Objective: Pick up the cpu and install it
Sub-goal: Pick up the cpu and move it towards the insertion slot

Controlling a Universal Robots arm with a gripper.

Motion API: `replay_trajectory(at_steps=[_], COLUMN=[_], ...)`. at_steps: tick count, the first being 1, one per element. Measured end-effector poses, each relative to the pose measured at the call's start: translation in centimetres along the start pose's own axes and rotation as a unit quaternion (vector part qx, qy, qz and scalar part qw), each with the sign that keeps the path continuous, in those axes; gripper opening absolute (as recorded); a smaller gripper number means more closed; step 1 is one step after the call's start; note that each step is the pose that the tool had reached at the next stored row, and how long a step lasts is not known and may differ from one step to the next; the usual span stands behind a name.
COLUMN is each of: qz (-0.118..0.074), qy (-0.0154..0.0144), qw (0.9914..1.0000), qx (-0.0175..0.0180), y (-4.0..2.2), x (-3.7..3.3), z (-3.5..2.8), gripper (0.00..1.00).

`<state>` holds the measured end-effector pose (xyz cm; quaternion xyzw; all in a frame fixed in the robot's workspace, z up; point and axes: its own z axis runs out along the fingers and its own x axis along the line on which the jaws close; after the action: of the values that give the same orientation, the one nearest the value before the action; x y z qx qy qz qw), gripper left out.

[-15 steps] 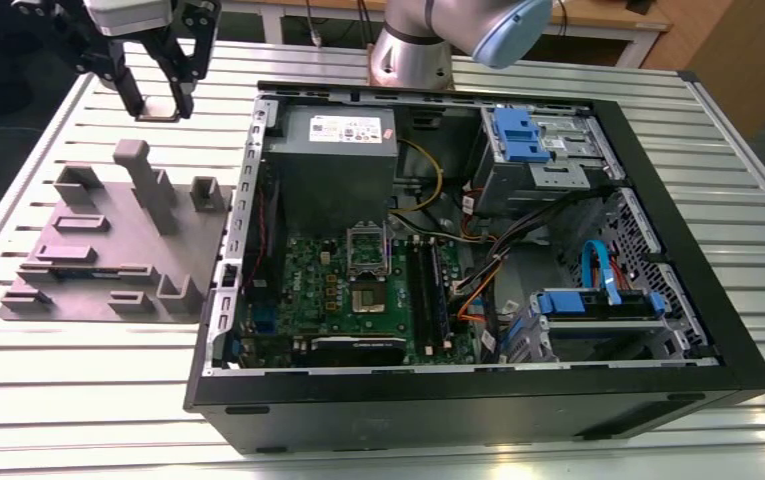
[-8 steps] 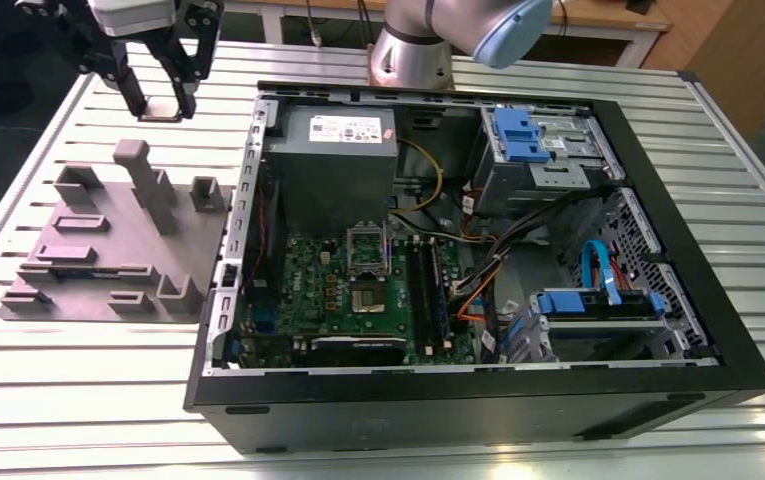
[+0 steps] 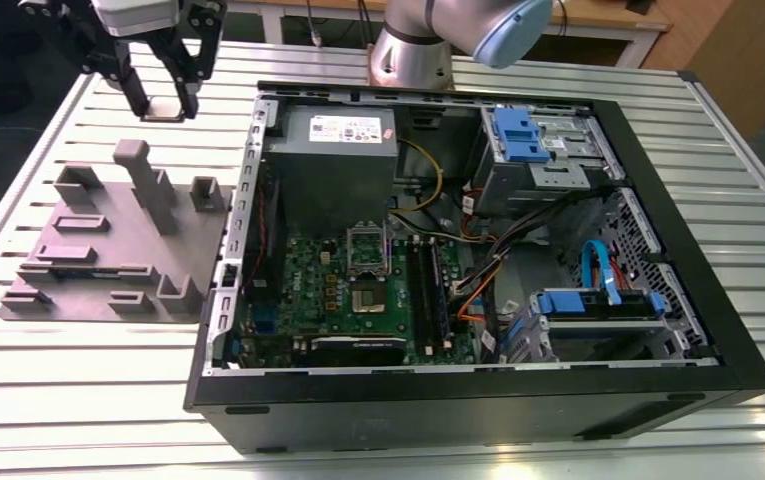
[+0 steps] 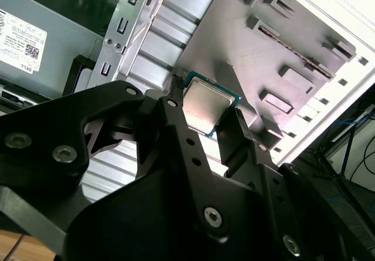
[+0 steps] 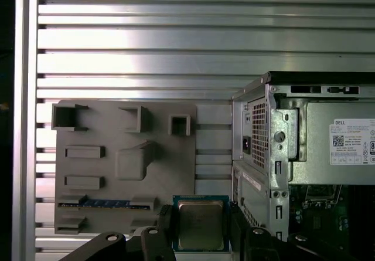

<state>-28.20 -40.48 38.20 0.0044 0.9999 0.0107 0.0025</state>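
Note:
In both wrist views the cpu (image 5: 201,224) (image 4: 208,105), a small flat square chip with a silvery top, is clamped by its edges between the black fingers (image 5: 166,221). My gripper (image 3: 162,108) is shut on it. In the exterior view the gripper hangs above the slatted table at the far left, beyond the grey block (image 3: 115,240) and to the left of the open computer case (image 3: 251,200). The cpu (image 3: 162,116) shows as a small flat piece at the fingertips. Inside the case lies the green board (image 3: 309,280), whose metal socket frame (image 3: 366,265) stands open.
The grey block (image 5: 123,161) has raised posts and slots, one holding a blue-edged memory stick (image 5: 105,203). A grey power supply (image 3: 335,150) sits at the case's far wall, with cables and blue drive bays (image 3: 542,135) to the exterior view's right. The arm's base (image 3: 409,55) stands behind the case.

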Motion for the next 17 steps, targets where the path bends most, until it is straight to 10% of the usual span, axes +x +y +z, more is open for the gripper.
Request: replay_trajectory(at_steps=[17], qz=[0.0], qy=[0.0], qw=[1.0], qx=[0.0], y=[0.01], x=[-0.92], z=[0.01], gripper=[0.47])
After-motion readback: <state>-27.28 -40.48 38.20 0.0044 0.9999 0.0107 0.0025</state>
